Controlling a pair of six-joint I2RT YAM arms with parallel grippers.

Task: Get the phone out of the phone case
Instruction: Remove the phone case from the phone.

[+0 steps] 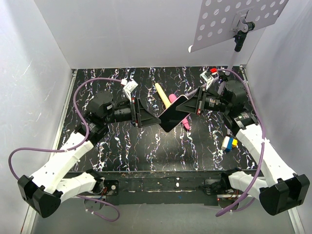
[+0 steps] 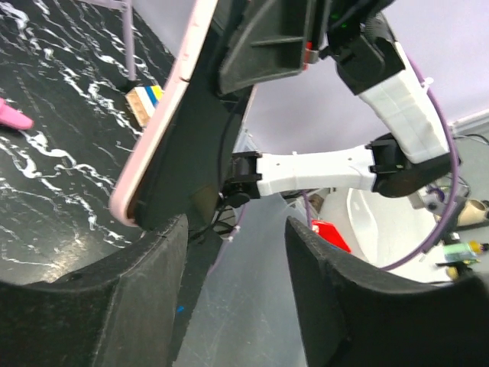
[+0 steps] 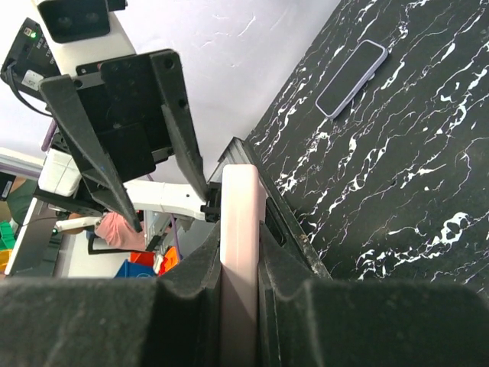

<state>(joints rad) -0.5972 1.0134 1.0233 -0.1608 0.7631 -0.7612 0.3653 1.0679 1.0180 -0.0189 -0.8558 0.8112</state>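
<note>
The salmon-pink phone case (image 1: 181, 99) is held in the air over the middle of the table, with the phone's black screen (image 1: 172, 115) still seated in it. My right gripper (image 1: 191, 105) is shut on its upper right end; in the right wrist view the case (image 3: 241, 206) stands edge-on, pinched between the gripper (image 3: 241, 252) pads. My left gripper (image 1: 152, 118) is open at the case's lower left corner. In the left wrist view the case's pink edge (image 2: 157, 126) and the dark screen (image 2: 195, 130) end just above my left finger (image 2: 145, 260), and the gap of the gripper (image 2: 237, 229) is empty.
A bare dark-screened phone with a lilac rim (image 3: 351, 67) lies flat on the black marbled table (image 1: 122, 146). A pink marker (image 1: 185, 122) and a yellowish stick (image 1: 162, 94) lie under the held case. A coloured block (image 1: 228, 143) sits by the right arm. White walls enclose the table.
</note>
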